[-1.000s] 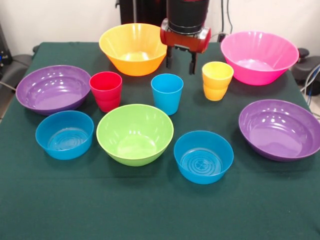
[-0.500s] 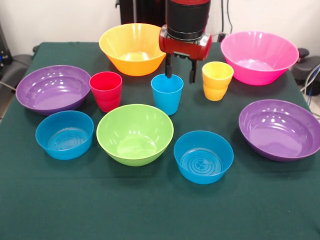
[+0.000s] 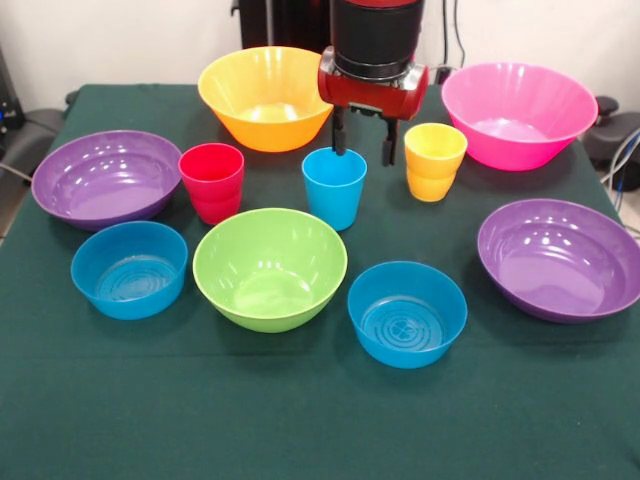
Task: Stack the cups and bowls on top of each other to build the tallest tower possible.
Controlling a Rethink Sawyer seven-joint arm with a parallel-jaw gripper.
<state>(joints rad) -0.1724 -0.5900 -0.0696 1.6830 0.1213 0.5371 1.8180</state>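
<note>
Blue cup (image 3: 334,187) at frame centre, standing apart on the desk (image 3: 300,420) | my gripper (image 3: 363,148) hangs released just behind its rim | step: first pick, nothing stacked | next: descend, straddle wall, close.

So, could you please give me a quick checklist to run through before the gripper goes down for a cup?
1. Gripper open: ok, its fingers stand apart.
2. Gripper empty: ok, nothing between the fingers.
3. Blue cup upright and empty: ok.
4. Gripper centred over the blue cup: not ok, it looks offset toward the yellow cup; depth cannot be told from one view.
5. Room around the blue cup: ok, red cup and green bowl stand apart from it.
6. Tower started: not ok, nothing is stacked yet.
</note>
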